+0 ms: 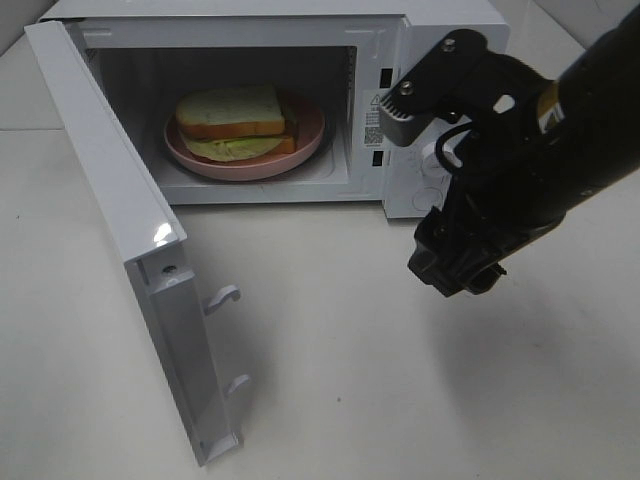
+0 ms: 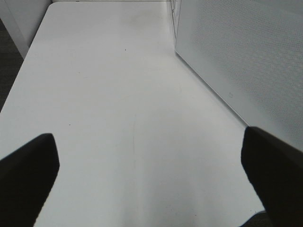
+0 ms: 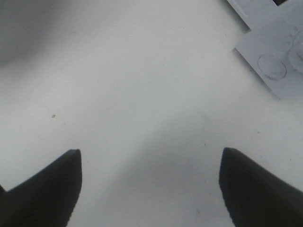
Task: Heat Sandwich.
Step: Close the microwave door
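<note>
The sandwich (image 1: 232, 115), pale bread with a brown crust and green filling, lies on a pink plate (image 1: 250, 166) inside the white microwave (image 1: 440, 30), whose door (image 1: 110, 190) stands swung wide open to the left. My right gripper (image 1: 456, 268) hangs in front of the microwave's control panel and points down at the table. In the right wrist view, the right gripper (image 3: 150, 189) is open with nothing between its fingers. My left gripper (image 2: 149, 179) is open too, empty above the bare table, with the microwave door's outer face (image 2: 246, 56) beside it. The left arm is out of the exterior view.
The microwave's control panel with round knobs (image 3: 279, 66) shows at a corner of the right wrist view. The white table (image 1: 350, 380) stretches in front of the microwave. The open door's latch hooks (image 1: 225, 296) stick out toward the table's middle.
</note>
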Controlling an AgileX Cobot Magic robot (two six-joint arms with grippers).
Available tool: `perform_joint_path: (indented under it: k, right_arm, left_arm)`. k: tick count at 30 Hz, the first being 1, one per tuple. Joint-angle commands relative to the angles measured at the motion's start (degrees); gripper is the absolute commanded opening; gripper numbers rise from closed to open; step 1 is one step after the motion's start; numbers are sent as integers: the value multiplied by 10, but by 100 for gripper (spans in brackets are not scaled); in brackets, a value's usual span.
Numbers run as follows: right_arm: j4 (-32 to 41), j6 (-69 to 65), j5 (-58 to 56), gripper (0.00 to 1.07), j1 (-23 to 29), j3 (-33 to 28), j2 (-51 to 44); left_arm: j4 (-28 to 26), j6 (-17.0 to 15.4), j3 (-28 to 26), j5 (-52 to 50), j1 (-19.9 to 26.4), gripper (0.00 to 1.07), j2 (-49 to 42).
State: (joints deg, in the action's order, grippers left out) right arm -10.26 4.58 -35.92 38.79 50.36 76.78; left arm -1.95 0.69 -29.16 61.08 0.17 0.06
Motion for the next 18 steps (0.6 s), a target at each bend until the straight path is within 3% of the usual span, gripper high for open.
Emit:
perform_joint_path:
  k: [1, 10, 18]
  right_arm:
    - [3, -50, 0, 76, 0, -29, -46]
    - [4, -58, -45, 76, 0, -85, -167]
    - [4, -72, -123, 76, 0, -96, -274]
  left_arm:
    - [0, 1, -5, 4, -3, 100, 0]
    - [0, 1, -5, 4, -3, 100, 0]
    - [0, 1, -5, 4, -3, 100, 0]
